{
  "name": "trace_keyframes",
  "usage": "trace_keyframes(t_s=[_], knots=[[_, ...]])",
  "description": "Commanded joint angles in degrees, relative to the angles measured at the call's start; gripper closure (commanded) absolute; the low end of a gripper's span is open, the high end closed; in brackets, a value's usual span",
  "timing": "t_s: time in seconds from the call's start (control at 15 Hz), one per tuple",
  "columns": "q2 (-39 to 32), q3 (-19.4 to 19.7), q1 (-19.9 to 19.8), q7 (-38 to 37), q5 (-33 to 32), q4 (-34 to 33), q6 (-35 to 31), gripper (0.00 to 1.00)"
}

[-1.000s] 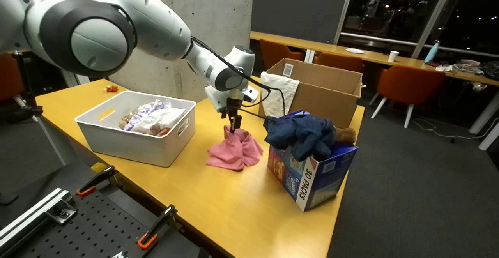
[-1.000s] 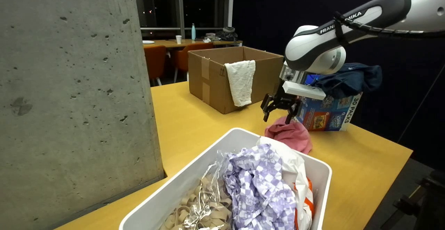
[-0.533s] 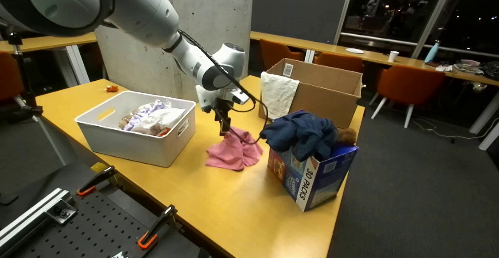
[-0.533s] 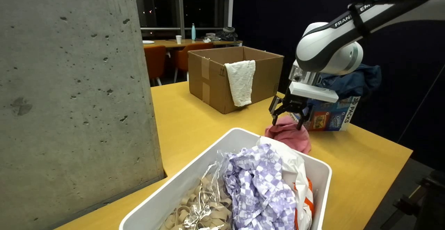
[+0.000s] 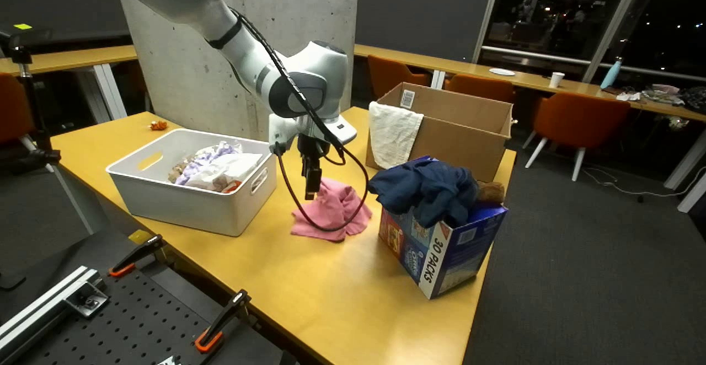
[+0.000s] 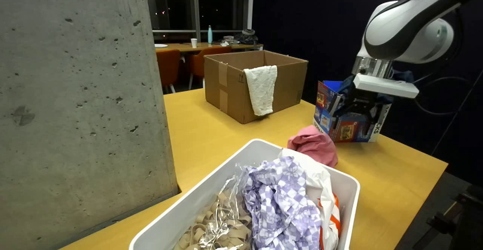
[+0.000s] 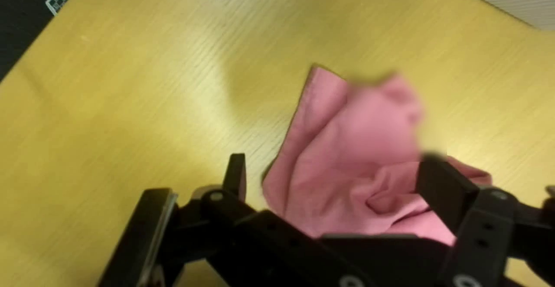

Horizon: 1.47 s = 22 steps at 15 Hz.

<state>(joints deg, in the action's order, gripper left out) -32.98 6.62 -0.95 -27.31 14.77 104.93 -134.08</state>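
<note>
Holding nothing, the gripper [image 7: 334,167] spreads its fingers wide above the table [image 5: 331,282], near a pink cloth [image 6: 315,148] that lies crumpled, presumably because nothing but the table supports it. The cloth sits between a white bin [image 5: 182,205], whose walls pen in purple checked fabric [image 6: 279,204], and a snack carton [image 5: 469,260], whose open top seems to prop up a bunched navy garment [image 5: 430,188]. Near the carton, a white towel [image 5: 394,133] hangs down the side of a cardboard box [image 5: 469,150], apparently secured by its fold over the rim.

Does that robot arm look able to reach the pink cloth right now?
Probably yes: the gripper is open, and in the wrist view nothing stands between it and the pink cloth, though it likely needs to move lower.
</note>
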Motion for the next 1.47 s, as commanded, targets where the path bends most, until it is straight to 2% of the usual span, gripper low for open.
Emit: trace_keyframes(t_s=[0.0,0.2,0.47,0.87,1.4], knots=[[6.39,2.42,-0.28,-1.78,-1.5,5.93,-1.41,0.0],[6.25,3.71,-0.74,-2.39,-3.14,3.26,-0.61,0.0],[1.85,3.38,-1.04,-2.78,-4.19,-2.92,0.63,0.0],[-6.8,2.75,-1.47,-1.9,-4.01,-12.21,0.7,0.0],[-18.64,1.72,0.14,-1.99,-5.1,-26.84,2.11,0.0]])
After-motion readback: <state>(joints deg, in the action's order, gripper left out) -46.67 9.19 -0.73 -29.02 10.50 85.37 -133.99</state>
